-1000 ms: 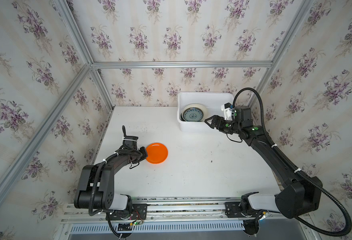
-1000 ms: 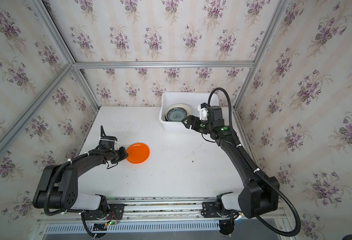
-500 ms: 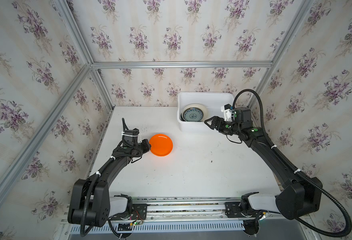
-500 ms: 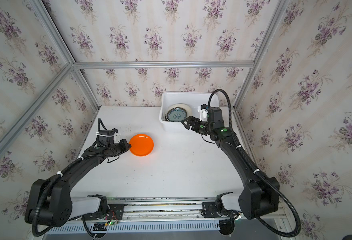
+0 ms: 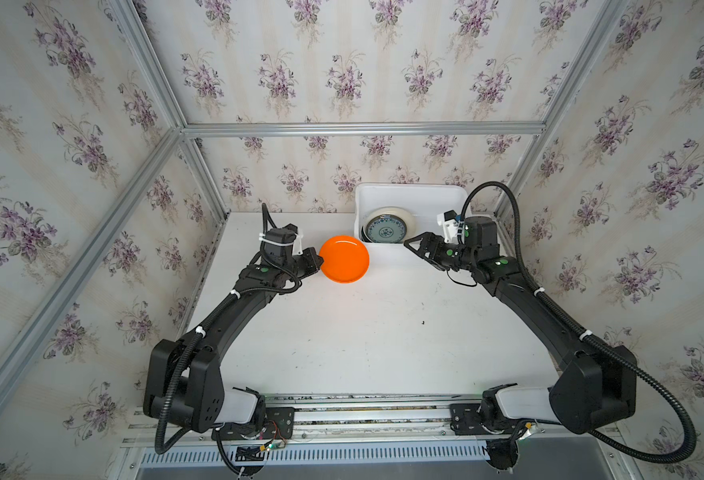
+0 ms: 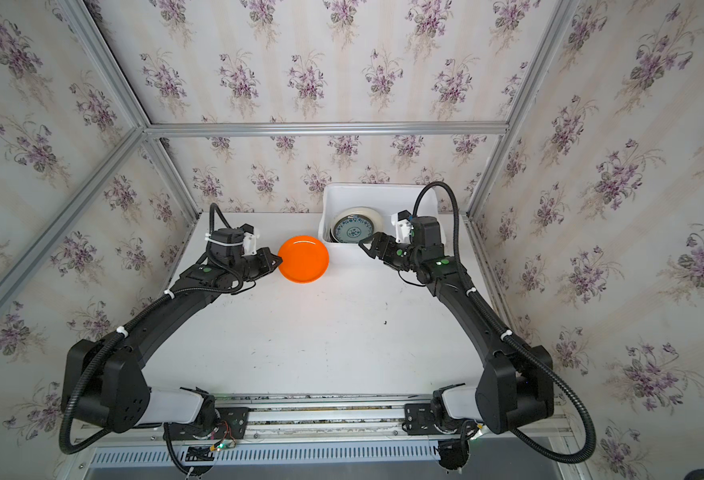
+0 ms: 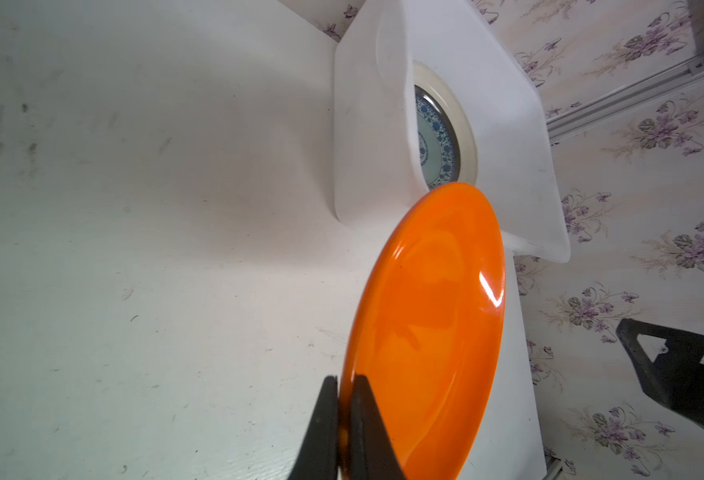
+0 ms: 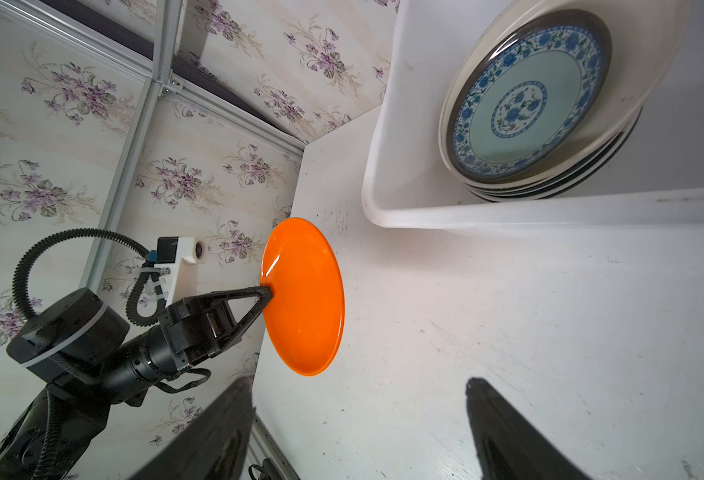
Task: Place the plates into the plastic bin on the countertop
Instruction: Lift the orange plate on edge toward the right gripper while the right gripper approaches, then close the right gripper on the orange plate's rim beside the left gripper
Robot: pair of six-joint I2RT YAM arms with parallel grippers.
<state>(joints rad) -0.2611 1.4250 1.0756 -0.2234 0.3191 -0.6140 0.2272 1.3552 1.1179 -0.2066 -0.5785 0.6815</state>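
Orange plate (image 5: 344,258), rim-pinched in your left hand (image 5: 321,262) at mid-frame, looks mid-carry: next lift it over the plastic bin (image 5: 387,254) wall just right; right hand (image 5: 414,249) hangs open.

The glossy orange plate (image 5: 344,258) hangs tilted just above the white countertop (image 5: 362,332), close by the bin (image 5: 408,192) at its eight o'clock corner. The deep white bin sits at the countertop's one o'clock edge. A stack (image 5: 410,218) of plates fills its nine o'clock end, with a teal plate (image 5: 384,230) on top.
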